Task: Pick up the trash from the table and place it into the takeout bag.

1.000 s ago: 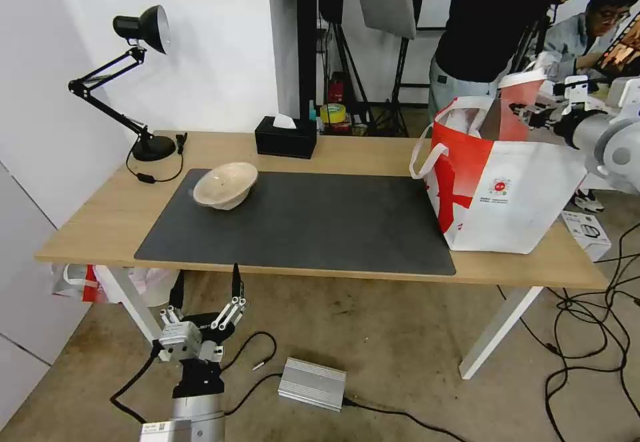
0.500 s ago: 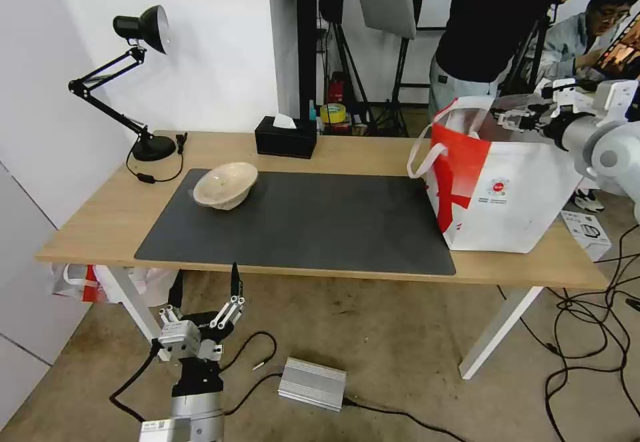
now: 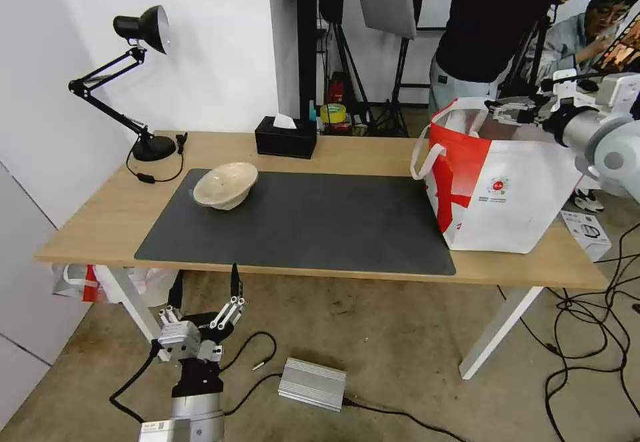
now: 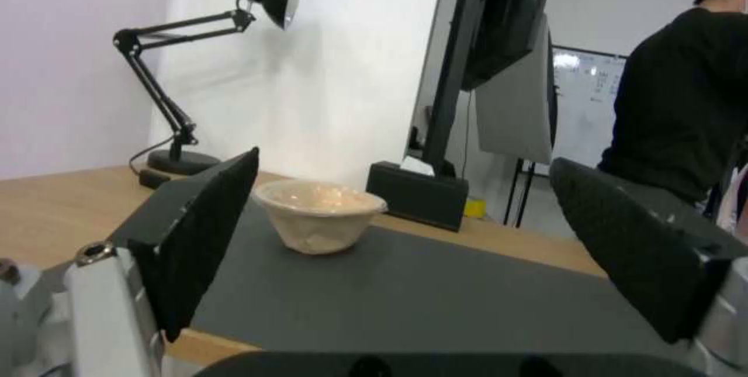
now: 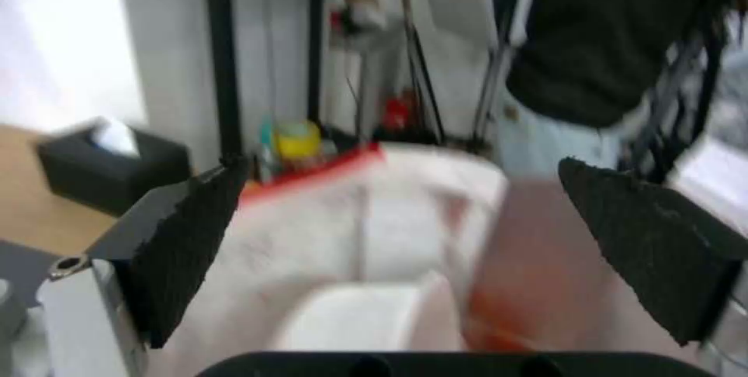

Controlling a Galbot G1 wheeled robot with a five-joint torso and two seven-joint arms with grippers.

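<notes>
The right gripper [image 3: 510, 110] is hovering over the open mouth of the big white insulated takeout bag with red side panels [image 3: 500, 189], which is standing at the right end of the long light-wood table [image 3: 347, 150]. Its jaws are spread wide with nothing between them, and from the wrist camera the bag's pale lining [image 5: 374, 219] is sitting directly below.

Out on the left part of the dark grey rectangular mat [image 3: 300, 222], the shallow beige paper-pulp bowl [image 3: 225, 185] is resting alone, tipped a little to one side, well apart from the bag. The black tissue box [image 3: 286, 137] is sitting behind it near the wall.

That bowl is looking light and thin-walled: stiff enough to keep its shape, but likely to flex or crumple under a hard squeeze. The rim is looking like the best place to pinch, one finger inside and one outside, with gentle force.

The left gripper [image 3: 203, 309] is waiting low in front of the table's near edge, jaws wide apart and empty, the bowl [image 4: 318, 214] framed between its fingers [image 4: 204, 237].
</notes>
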